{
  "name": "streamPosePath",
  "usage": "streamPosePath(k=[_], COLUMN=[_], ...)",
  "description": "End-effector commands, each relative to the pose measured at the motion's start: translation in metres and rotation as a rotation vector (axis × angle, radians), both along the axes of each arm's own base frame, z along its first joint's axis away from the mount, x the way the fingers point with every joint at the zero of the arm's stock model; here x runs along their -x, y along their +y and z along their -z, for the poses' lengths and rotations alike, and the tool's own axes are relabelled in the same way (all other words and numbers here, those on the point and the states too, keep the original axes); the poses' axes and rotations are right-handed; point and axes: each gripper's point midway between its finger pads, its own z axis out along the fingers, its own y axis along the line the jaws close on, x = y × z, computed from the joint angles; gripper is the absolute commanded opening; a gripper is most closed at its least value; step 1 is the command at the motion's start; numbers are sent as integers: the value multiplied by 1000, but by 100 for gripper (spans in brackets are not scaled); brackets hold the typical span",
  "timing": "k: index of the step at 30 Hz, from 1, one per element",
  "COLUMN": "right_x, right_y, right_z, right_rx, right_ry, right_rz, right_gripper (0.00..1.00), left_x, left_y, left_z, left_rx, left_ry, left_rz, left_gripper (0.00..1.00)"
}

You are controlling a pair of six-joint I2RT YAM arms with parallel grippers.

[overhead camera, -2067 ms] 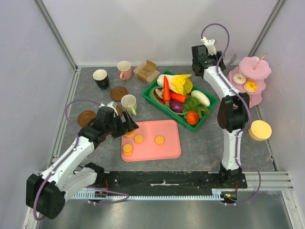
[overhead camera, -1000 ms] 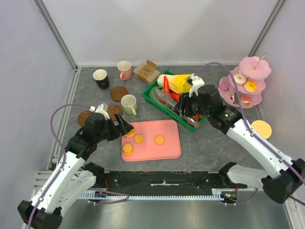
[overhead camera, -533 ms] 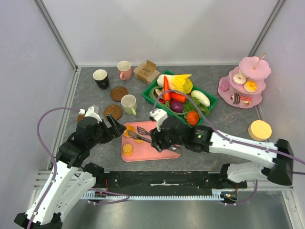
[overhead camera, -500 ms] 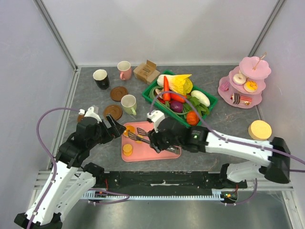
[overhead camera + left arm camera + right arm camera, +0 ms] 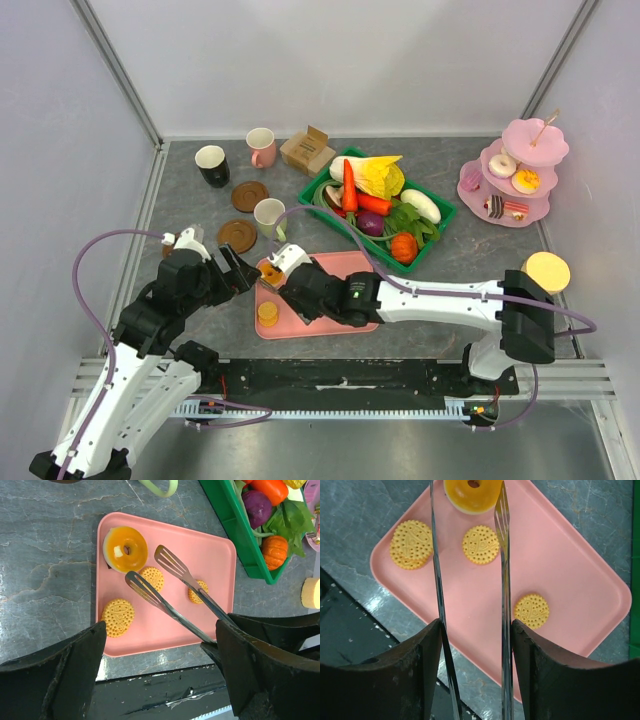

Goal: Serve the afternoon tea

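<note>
Right gripper (image 5: pixel 476 630) is clenched on a pair of tongs (image 5: pixel 503 555), one finger pressed against each tong arm; the tong blades stand apart. The arm reaches across to the pink tray (image 5: pixel 210 565). An orange-iced donut (image 5: pixel 125 549) lies at the tray's far left corner, and the blade tips sit to either side of it; contact cannot be confirmed. Three biscuit spots noted on the tray: a stack (image 5: pixel 118 617) near the left edge, one biscuit (image 5: pixel 151 578) just beside the donut, and one (image 5: pixel 198 591) towards the middle. Left gripper (image 5: pixel 160 645) is released, fingers spread wide, hovering at the tray's left side and holding nothing. Black mug (image 5: pixel 212 165) and pink mug (image 5: pixel 261 147) stand at the far left, green mug (image 5: pixel 268 215) just beyond the tray, with two coasters (image 5: pixel 250 195) near them. Tiered stand (image 5: pixel 515 215) at far right carries further sweets.
</note>
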Motion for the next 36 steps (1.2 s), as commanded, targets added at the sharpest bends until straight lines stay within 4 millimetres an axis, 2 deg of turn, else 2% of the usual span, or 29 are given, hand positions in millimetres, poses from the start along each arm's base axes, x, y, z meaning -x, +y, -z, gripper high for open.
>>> streamPosePath(k=[1,14,24,29,33,36], right_x=[-16,-22,-29,-33,-37,-36], right_y=[9,31,39,43,39,35], right_z=[-15,1,11,9,8,0], right_rx=[6,58,94,90,91,77], right_ry=[-92,-98,-102,-113,-128,-123], right_rz=[39,10,13,22,57,72], right_gripper=[64,65,65,64,59,55], left_x=[-3,-4,-5,-6,-6,-7], left_y=[2,1,0,0,-1,-1], left_z=[-15,-12,-10,-9,-9,-9], left_rx=[11,8,8,8,8,5], left_ry=[-40,-37,-34,-34,-34,-35], left_rz=[-19,-16,-7,-9,-7,-3], left_gripper=[95,96,96,96,96,96])
